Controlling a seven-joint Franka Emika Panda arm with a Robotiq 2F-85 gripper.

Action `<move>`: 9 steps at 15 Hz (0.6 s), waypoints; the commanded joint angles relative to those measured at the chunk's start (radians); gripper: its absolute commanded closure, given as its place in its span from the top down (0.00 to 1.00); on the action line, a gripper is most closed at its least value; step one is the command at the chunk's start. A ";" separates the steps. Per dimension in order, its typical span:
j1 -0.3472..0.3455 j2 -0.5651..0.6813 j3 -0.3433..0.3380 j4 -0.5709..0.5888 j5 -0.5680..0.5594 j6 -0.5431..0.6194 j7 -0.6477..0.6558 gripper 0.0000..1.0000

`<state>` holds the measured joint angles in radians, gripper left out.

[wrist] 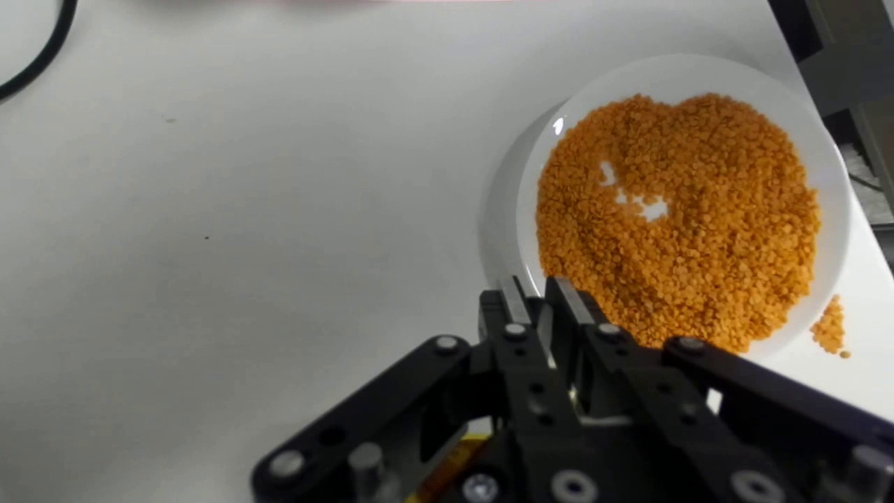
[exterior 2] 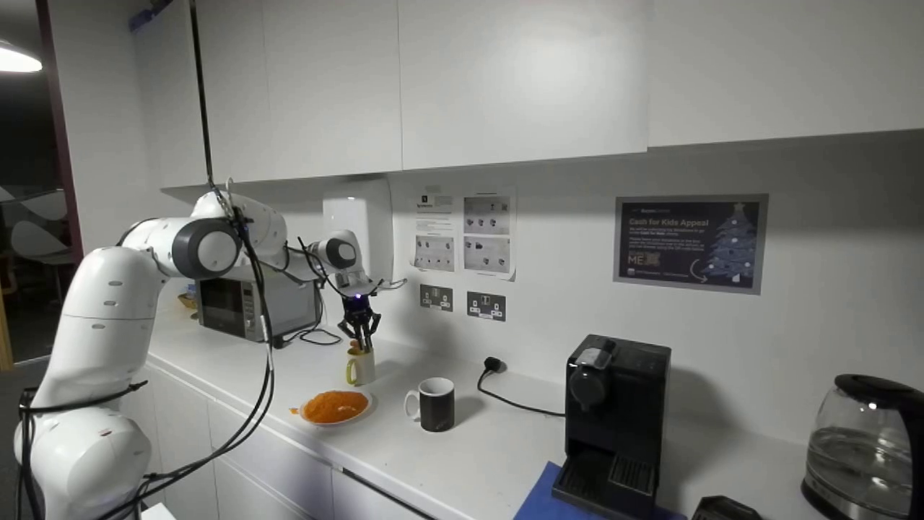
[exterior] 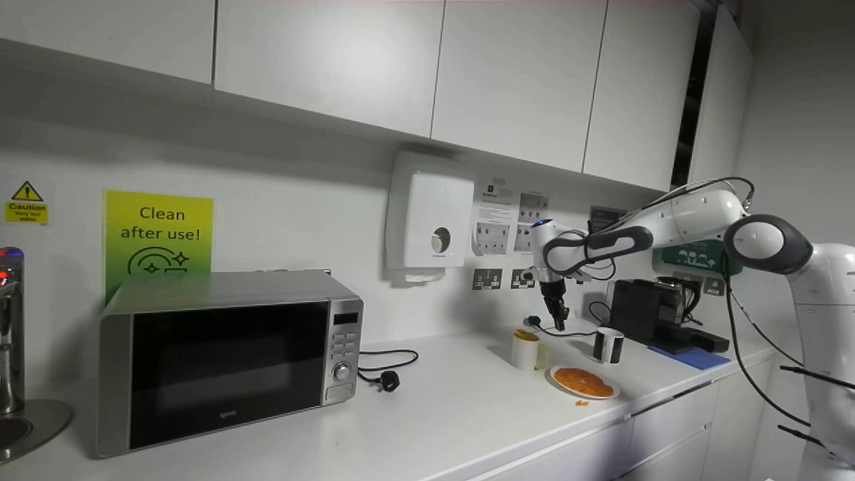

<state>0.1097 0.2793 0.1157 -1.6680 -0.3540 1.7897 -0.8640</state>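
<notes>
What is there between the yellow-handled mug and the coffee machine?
In both exterior views, a black-and-white mug stands between them; a cable lies nearer the wall.

Mug (exterior: pixel 524 352), white, yellow handle; upright, set back from the front edge of the worktop (exterior: pixel 434 427).
Plate (wrist: pixel 677 73), white, round; flat near that edge, covered with orange grains (wrist: pixel 719 244), small patch bare.
Spilled grains (wrist: pixel 830 327) just beside, edge side.

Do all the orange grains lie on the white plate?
No: in the wrist view, a small cluster of orange grains lies on the counter beside the white plate.
</notes>
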 commanded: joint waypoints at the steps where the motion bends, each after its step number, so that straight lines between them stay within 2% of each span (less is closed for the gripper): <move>1: -0.016 0.028 0.004 0.071 0.045 -0.092 -0.050 0.03; 9: -0.024 0.064 0.000 0.135 0.063 -0.142 -0.057 0.03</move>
<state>0.1001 0.3124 0.1100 -1.5997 -0.3267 1.7067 -0.8838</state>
